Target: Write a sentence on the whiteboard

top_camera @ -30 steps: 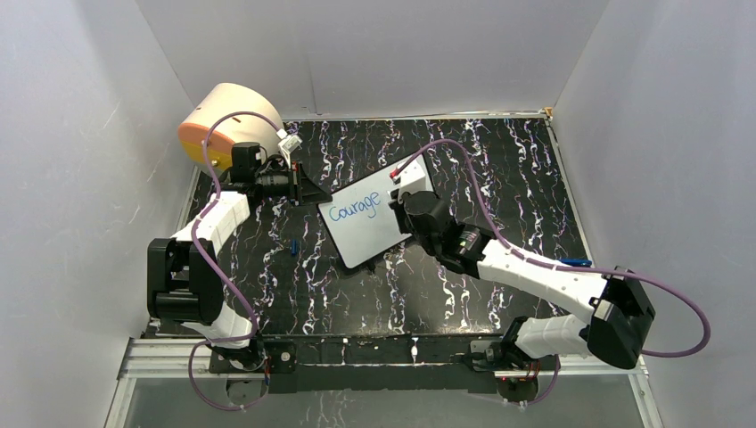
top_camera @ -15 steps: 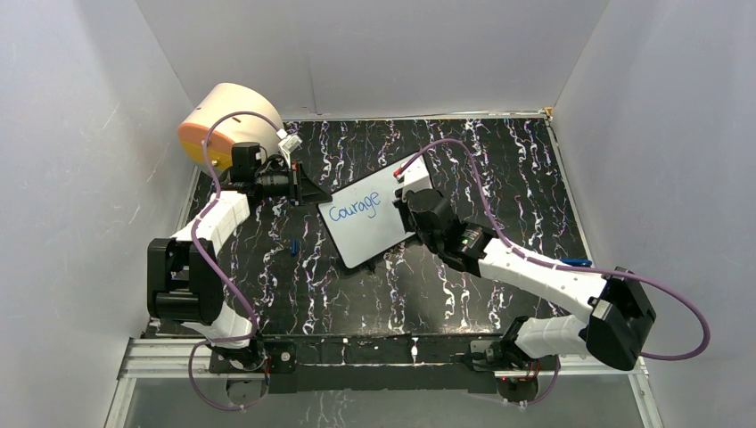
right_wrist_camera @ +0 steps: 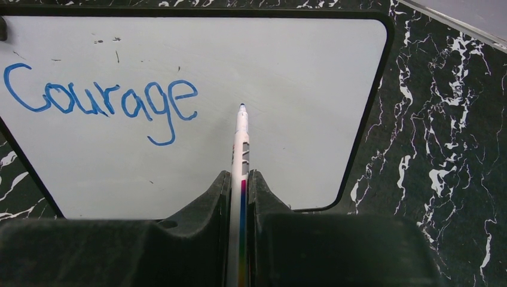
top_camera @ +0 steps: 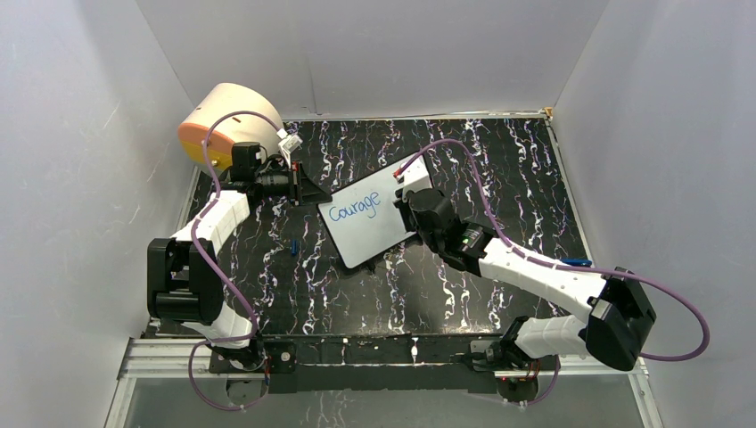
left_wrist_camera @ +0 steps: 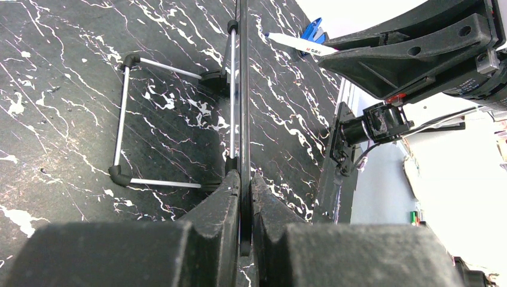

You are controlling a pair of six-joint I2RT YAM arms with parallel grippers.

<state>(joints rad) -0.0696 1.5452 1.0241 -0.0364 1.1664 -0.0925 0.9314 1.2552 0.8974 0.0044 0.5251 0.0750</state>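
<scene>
The whiteboard stands tilted at the table's middle on a wire stand. It carries the blue word "Courage", which is all of the sentence that shows. My left gripper is shut on the board's left edge, seen edge-on in the left wrist view between my fingertips. My right gripper is shut on a white marker. Its blue tip sits just right of and below the "e" of "Courage" on the board's face. I cannot tell if the tip touches.
A cream-and-orange drum stands at the back left by the left arm. A small blue cap lies on the black marbled table left of the board. A blue object lies at the right. The wire stand props the board from behind.
My right gripper with the marker has shifted very slightly to the right. The writing and the left arm are unchanged.
</scene>
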